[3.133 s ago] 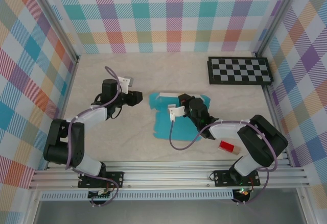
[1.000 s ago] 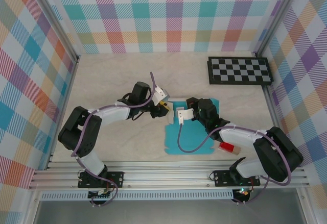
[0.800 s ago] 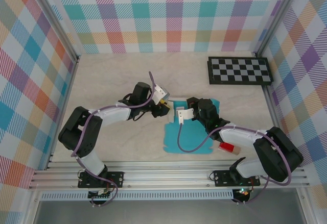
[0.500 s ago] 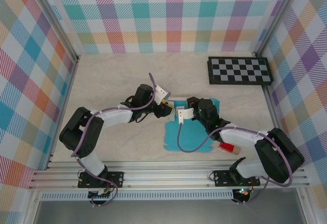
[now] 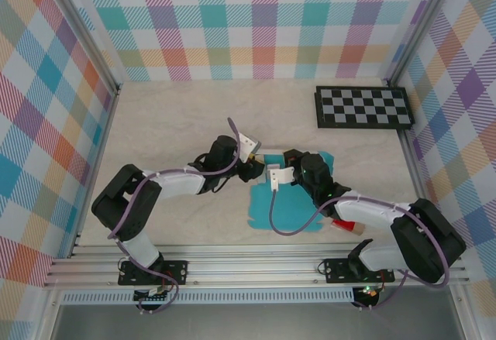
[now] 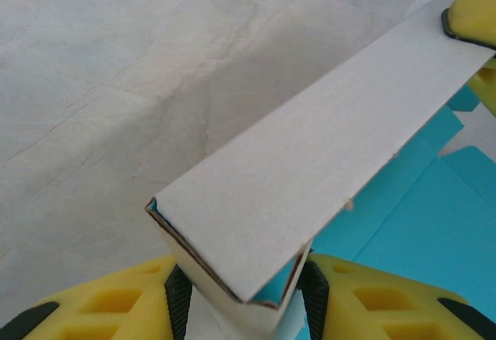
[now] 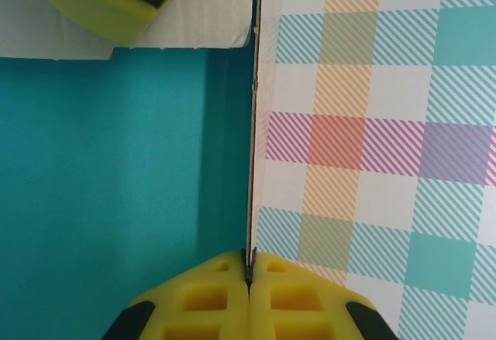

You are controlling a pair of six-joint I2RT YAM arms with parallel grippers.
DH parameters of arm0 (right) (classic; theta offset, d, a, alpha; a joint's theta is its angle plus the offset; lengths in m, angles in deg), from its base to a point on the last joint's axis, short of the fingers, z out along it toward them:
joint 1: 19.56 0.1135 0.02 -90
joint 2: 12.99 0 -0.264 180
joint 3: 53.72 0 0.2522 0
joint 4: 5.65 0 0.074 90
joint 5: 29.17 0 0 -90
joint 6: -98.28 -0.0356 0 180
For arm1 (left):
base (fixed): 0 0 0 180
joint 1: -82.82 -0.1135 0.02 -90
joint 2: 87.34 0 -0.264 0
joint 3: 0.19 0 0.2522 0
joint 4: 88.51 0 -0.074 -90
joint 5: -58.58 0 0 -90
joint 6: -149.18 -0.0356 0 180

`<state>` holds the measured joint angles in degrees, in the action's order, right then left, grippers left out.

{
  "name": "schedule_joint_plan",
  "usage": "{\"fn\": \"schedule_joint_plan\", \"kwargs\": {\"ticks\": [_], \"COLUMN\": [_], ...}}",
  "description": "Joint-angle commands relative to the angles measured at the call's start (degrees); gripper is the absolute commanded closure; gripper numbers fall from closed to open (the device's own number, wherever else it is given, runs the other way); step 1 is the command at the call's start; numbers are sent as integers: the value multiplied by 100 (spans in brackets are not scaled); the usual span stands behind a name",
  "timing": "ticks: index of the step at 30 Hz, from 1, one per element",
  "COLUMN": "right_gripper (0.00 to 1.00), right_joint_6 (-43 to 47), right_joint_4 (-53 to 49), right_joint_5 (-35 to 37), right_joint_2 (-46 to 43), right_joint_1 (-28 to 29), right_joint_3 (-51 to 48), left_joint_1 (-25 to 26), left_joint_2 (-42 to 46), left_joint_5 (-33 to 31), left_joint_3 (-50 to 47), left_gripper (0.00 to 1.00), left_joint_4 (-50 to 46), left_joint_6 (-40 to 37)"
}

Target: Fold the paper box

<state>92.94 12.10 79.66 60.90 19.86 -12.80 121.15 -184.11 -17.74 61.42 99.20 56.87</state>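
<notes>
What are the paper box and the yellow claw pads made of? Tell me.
Paper box: thin card, matte, white one face, teal the other; crisp fold, thin cut edge.
Pads of the left claw: likely soft foam or rubber, matte yellow, moulded recesses.

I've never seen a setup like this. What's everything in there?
paper box: one, teal with a white reverse, mid-table, one strip folded up
checkerboard: one, black and white, far right corner
red block: one, red, near right, beside the right arm
table: one, pale beige, under everything
walls: three, pastel plaid, around the table
arms: two, black and white with purple cables, near edge
left end effector: one, yellow fingers, clamped around the folded white strip
right end effector: one, yellow fingers, pinched on a raised card edge
</notes>
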Motion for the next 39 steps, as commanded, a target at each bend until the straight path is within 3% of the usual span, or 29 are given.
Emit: {"fn": "schedule_joint_plan", "kwargs": {"ticks": [1, 11, 18, 22, 24, 27, 31, 34, 39], "right_gripper": [100, 100, 100, 100, 88, 87, 73, 69, 64], "right_joint_6": [-55, -66, -195, -395, -780, -1641, -2258, -2731, -3430], "right_joint_4": [-184, -477, -734, -1303, -1833, -2958, -4099, -4958, -5411], "right_joint_5": [-258, -104, -57, -125, -379, -1119, -2015, -2730, -2946], "right_joint_2": [-159, -301, -414, -636, -911, -1391, -1811, -1931, -1812], "right_joint_1": [184, 347, 438, 523, 516, 328, -24, -236, -301], "right_joint_3": [-98, -132, -65, 87, 268, 728, 1212, 1732, 2220], "left_joint_1": [178, 367, 539, 588, 582, 588, 582, 582, 577], "left_joint_2": [27, 84, 191, 309, 390, 520, 716, 689, 551], "left_joint_5": [-786, -1398, -1731, -1992, -1980, -1890, -1640, -1606, -1589], "left_joint_3": [-109, -182, -31, -78, -197, -394, -634, -688, -791], "left_gripper": [57, 82, 85, 97, 99, 99, 100, 100, 100], "left_joint_4": [391, 386, 10, -32, 82, 278, 572, 684, 1001], "left_joint_6": [144, 127, -275, -573, -920, -1623, -2360, -2608, -2645]}}
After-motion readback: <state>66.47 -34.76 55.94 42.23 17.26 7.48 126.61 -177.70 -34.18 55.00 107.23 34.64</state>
